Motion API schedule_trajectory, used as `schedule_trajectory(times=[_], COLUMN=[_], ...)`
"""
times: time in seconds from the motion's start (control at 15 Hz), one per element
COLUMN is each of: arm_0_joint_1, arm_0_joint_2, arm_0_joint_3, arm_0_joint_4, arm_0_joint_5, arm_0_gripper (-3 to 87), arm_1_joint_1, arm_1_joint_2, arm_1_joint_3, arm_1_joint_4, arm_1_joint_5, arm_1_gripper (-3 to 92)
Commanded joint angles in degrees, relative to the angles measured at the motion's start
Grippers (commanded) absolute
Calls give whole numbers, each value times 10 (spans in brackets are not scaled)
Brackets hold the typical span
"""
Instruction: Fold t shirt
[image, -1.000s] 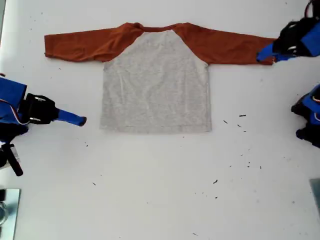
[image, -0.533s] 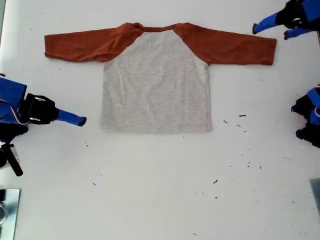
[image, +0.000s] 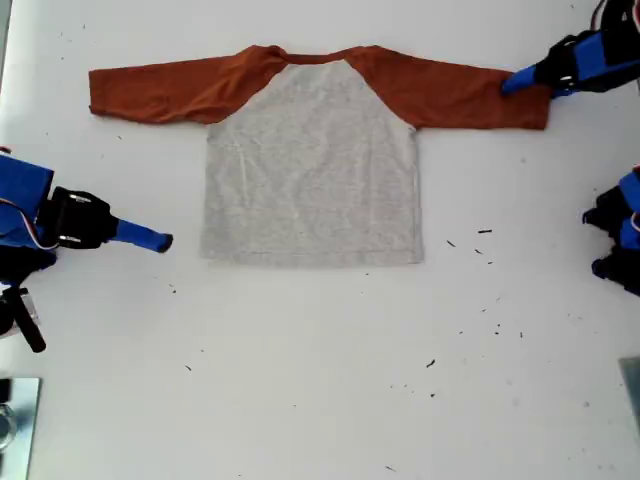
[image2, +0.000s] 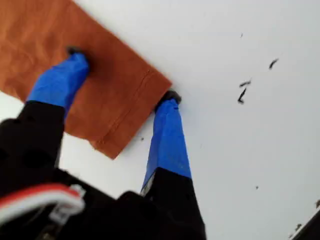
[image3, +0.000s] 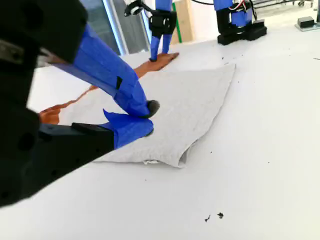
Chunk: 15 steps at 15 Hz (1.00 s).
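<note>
We see the small raglan t shirt with a light heather-grey body and long rust-orange sleeves (image: 312, 160) lying flat and spread out on the white counter (image: 320, 380), in the far half of the exterior view, collar toward the far edge, hem toward the near side and both sleeves stretched straight out to the exterior view's left and right. My first gripper (image: 512, 82) reaches in from the exterior view's far right and sits at the cuff end of the sleeve on that side. In the first wrist view its blue fingers (image2: 60, 80) are spread apart: one tip presses down on the orange cloth a little way in from the cuff, and the other tip stands on the bare counter, touching the cuff's corner, so the end of the sleeve lies between them without being pinched. My second gripper (image: 165, 241) is at the exterior view's left, over bare counter just beside the near left corner of the grey body and apart from it. The second wrist view shows its fingers (image3: 130, 131) nearly together, with only a narrow gap at the tips and nothing between them, the grey hem corner lying just beyond. Small dark specks (image: 484, 232) are scattered on the counter to the right of the hem in the exterior view.
</note>
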<state>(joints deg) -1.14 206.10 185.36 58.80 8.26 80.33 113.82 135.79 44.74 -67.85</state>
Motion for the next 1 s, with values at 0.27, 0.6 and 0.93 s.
schedule_trajectory(times=[0.27, 0.6, 0.93], arm_0_joint_1=[4, 5, -1], arm_0_joint_2=[4, 4, 4], arm_0_joint_3=[5, 5, 5], arm_0_joint_4=[1, 1, 1], arm_0_joint_5=[10, 4, 2], arm_0_gripper=[-3, -2, 2], arm_1_joint_1=[-55, -255, -651], arm_1_joint_2=[134, 144, -31], arm_1_joint_3=[-256, -390, -654], arm_1_joint_4=[262, 354, 296], arm_1_joint_5=[-45, 45, 219], arm_1_gripper=[32, 33, 292])
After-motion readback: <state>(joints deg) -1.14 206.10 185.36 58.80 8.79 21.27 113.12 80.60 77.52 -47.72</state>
